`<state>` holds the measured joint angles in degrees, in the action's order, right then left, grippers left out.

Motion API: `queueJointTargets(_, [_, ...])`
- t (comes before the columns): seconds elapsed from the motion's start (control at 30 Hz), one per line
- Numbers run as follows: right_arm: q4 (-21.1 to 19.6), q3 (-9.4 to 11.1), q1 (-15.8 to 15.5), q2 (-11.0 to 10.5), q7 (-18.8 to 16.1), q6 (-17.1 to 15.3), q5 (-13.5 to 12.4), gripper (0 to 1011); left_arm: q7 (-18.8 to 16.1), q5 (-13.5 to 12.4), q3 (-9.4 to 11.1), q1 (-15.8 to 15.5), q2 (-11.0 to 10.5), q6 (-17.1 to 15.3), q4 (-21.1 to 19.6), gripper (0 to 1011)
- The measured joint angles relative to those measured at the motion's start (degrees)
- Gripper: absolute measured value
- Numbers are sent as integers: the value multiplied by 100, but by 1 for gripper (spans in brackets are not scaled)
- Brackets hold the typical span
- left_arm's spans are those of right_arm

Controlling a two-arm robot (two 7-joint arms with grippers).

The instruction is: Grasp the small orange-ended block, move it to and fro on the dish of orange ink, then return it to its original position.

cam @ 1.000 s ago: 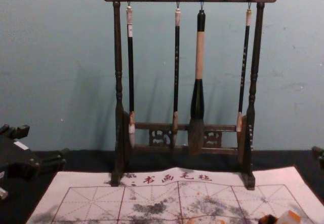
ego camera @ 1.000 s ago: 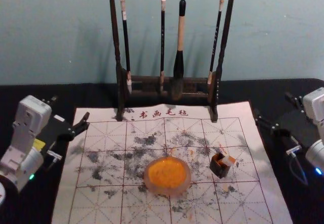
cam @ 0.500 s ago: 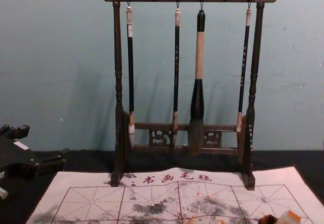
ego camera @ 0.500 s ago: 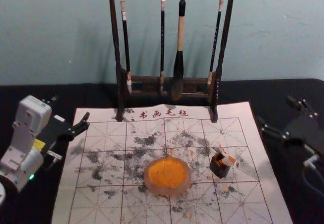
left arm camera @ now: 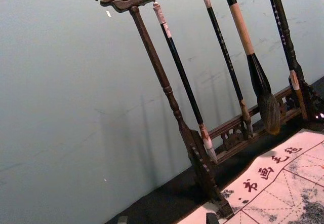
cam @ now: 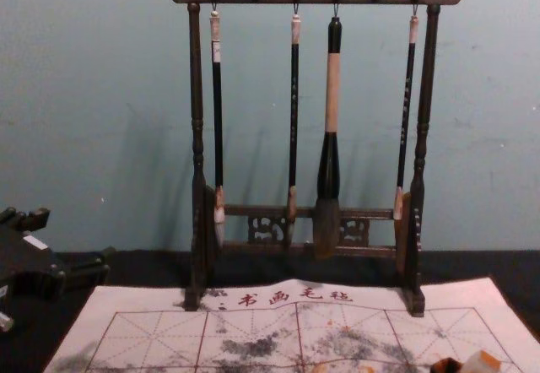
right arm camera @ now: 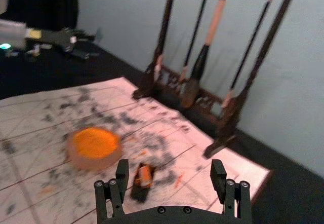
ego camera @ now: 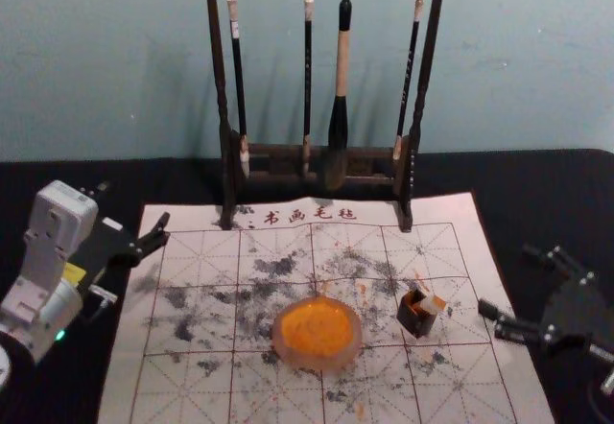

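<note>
The small orange-ended block leans in a dark square holder on the right part of the mat; in the right wrist view the block shows its orange end. Left of the holder lies the pale round dish with orange ink. At the mat's right edge, to the right of the holder, my right gripper is open and empty; in its wrist view the gripper has its fingers wide apart. My left gripper stays parked open by the mat's left edge; its tips show in its wrist view.
A dark wooden rack with several hanging brushes stands at the back of the ink-stained white mat, against a pale wall. The thick brush hangs near the rack's middle. Black cloth surrounds the mat.
My right gripper has come in from the right side, moving forward of the arm's earlier spot, lower in the head view and closer to the holder. The left arm, block and dish have not moved.
</note>
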<state>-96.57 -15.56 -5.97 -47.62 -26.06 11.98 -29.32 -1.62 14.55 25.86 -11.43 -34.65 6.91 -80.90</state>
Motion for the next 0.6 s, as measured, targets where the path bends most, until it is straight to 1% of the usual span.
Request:
queueJointTargets(0.1, [53,-61,44,24,-133,-89,-6,1002,0,0,0,0,0,0,0,1001])
queueJointTargets(0.13, [105,-101,98,54,-226,-152,-8,1002,0,0,0,0,0,0,0,1001])
queueJointTargets(0.23, [185,-165,193,112,-349,-230,-3,1003,0,0,0,0,0,0,0,1001])
queueJointTargets(0.33, [344,-270,370,232,-524,-353,36,1003,0,0,0,0,0,0,0,1001])
queueJointTargets(0.47, [493,-348,524,343,-643,-458,91,1003,0,0,0,0,0,0,0,1001])
queueJointTargets(0.53, [658,-405,684,456,-729,-544,148,1003,0,0,0,0,0,0,0,1001])
queueJointTargets(0.6, [746,-428,761,514,-769,-583,176,1003,0,0,0,0,0,0,0,1001])
